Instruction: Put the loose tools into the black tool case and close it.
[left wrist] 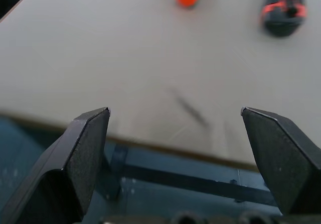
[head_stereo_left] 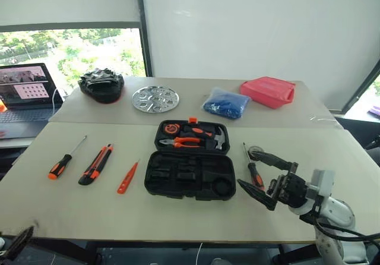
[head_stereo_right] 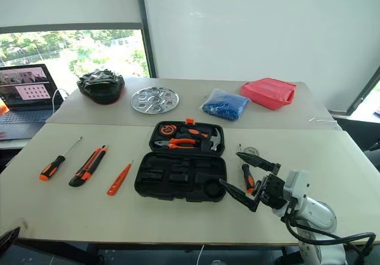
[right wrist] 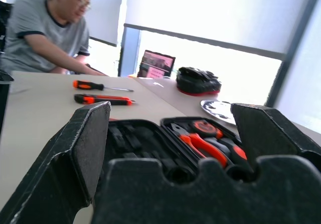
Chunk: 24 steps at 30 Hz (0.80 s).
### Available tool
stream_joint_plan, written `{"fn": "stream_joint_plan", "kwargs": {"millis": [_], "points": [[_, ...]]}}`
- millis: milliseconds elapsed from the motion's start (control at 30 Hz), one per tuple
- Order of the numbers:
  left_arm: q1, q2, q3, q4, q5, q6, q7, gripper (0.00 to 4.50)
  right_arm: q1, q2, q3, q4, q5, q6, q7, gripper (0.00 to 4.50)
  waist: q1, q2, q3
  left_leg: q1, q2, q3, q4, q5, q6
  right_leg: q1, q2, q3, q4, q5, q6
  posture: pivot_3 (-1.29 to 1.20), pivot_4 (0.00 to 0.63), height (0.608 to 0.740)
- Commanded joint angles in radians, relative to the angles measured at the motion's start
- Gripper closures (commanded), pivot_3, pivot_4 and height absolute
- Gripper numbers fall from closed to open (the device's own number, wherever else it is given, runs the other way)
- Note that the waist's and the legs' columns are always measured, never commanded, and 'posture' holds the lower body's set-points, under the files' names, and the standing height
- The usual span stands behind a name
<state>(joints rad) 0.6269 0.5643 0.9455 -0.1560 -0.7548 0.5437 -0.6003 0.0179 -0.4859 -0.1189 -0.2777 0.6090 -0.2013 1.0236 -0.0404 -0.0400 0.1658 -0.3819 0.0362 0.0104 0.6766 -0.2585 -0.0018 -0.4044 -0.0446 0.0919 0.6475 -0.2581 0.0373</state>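
Right tool [head_stereo_right: 248,181] released, spread wide just over the screwdriver [head_stereo_right: 246,177] beside the open black tool case [head_stereo_right: 181,169], apparently lining up to grasp it; left tool [left wrist: 175,158] also released, empty.

Two screwdrivers [head_stereo_left: 61,164] [head_stereo_left: 254,171], one utility knife [head_stereo_left: 96,164], one tester screwdriver [head_stereo_left: 127,177], one open tool case [head_stereo_left: 190,173].

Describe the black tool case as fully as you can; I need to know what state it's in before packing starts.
The black tool case lies open and flat near the middle of the light table, a moulded plastic shell with two hinged halves. The far half holds orange-handled pliers, a hammer and a round orange-and-black item; an orange latch shows at its far edge. The near half has empty shaped recesses, one of them round. Neither gripper touches it.
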Motion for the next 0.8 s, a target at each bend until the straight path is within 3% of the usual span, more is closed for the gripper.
{"fn": "stream_joint_plan", "kwargs": {"millis": [33,167,267,367,433,600,700,800], "points": [[-0.058,0.103,0.047,-0.029,-0.066,0.089,0.015,0.0,-0.002,0.003,0.006,-0.021,-0.011,-0.023,0.017,0.05,0.006,0.0,0.0,0.0,0.0,0.001,0.0,0.0,0.0,0.0,0.0,-0.001,0.0,0.0,0.0,0.0,0.15,0.74],[-0.204,0.318,-0.027,0.021,-0.047,0.237,0.032,0.0,0.0,-0.001,0.012,-0.013,-0.028,-0.022,0.019,0.05,0.015,-0.002,-0.001,0.001,0.0,0.001,0.0,0.001,-0.001,0.001,0.001,-0.005,0.001,-0.001,-0.002,0.0,0.15,0.74],[-0.41,0.499,-0.195,0.156,0.007,0.323,0.022,0.0,0.007,-0.004,0.017,-0.005,-0.034,-0.016,0.024,0.05,0.019,-0.002,-0.001,0.002,0.0,0.001,0.0,0.001,-0.002,0.001,0.002,-0.007,0.002,-0.001,-0.002,0.0,0.15,0.74],[-0.664,0.598,-0.402,0.329,0.096,0.346,0.019,0.0,0.008,-0.005,0.02,0.002,-0.041,-0.015,0.026,0.05,0.02,-0.001,-0.001,0.002,-0.001,0.002,-0.001,0.001,-0.002,0.0,0.001,-0.006,0.001,0.001,-0.005,0.0,0.15,0.74],[-0.846,0.621,-0.557,0.46,0.181,0.32,-0.024,0.0,0.009,-0.008,0.015,0.008,-0.043,-0.018,0.025,0.05,0.015,-0.001,0.0,0.0,-0.002,0.002,-0.002,0.001,-0.002,-0.002,0.002,-0.007,0.001,0.001,-0.005,0.0,0.15,0.74],[-1.164,0.595,-0.81,0.75,0.372,0.247,-0.123,0.0,0.021,-0.017,-0.001,0.015,-0.049,-0.023,0.022,0.05,0.006,-0.001,0.0,-0.004,-0.002,0.001,-0.007,0.001,-0.002,-0.008,0.003,-0.007,0.002,0.001,-0.006,0.0,0.15,0.74],[-1.282,0.563,-0.901,0.876,0.446,0.211,-0.202,0.0,0.03,-0.02,-0.012,0.011,-0.054,-0.026,0.012,0.05,0.004,-0.001,0.0,-0.013,-0.004,0.001,-0.007,0.001,-0.003,-0.019,0.002,-0.007,0.009,0.001,-0.006,0.0,0.15,0.74],[-1.363,0.528,-0.938,0.976,0.501,0.172,-0.233,0.0,0.043,-0.023,-0.02,0.002,-0.056,-0.028,0.006,0.05,0.005,-0.001,0.0,-0.014,-0.004,0.001,-0.006,0.002,-0.003,-0.02,0.001,-0.008,0.009,0.001,-0.006,0.0,0.15,0.74]]}}
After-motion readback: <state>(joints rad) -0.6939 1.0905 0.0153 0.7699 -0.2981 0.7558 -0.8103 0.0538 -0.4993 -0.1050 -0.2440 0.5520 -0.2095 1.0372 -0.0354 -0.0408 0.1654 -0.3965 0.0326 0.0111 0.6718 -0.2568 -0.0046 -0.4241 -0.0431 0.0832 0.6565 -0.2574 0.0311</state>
